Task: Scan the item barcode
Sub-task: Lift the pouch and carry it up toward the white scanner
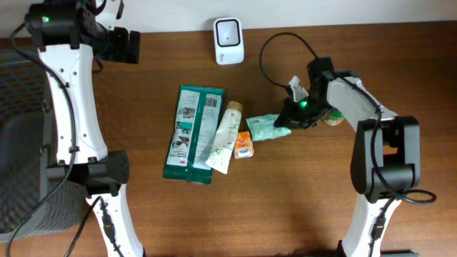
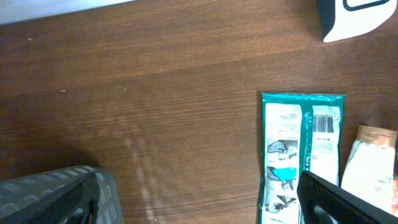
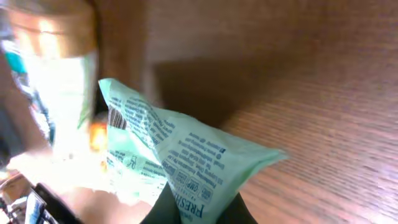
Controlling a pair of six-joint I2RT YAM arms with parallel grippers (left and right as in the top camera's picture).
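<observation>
My right gripper (image 1: 287, 121) is shut on one end of a light green wipes packet (image 1: 264, 127) at centre right of the table. In the right wrist view the packet (image 3: 186, 155) rises from between the dark fingers (image 3: 163, 208), printed side up, with a small barcode (image 3: 116, 118) near its far left edge. The white barcode scanner (image 1: 228, 41) stands at the back edge, well apart from the packet. My left gripper (image 1: 132, 46) hangs open and holding nothing at the far left, above bare wood.
A large teal packet (image 1: 193, 132), a white tube (image 1: 225, 135) and a small orange item (image 1: 244, 145) lie together mid-table. A small jar (image 1: 333, 118) sits behind the right arm. A grey basket (image 1: 21, 143) stands at the left edge.
</observation>
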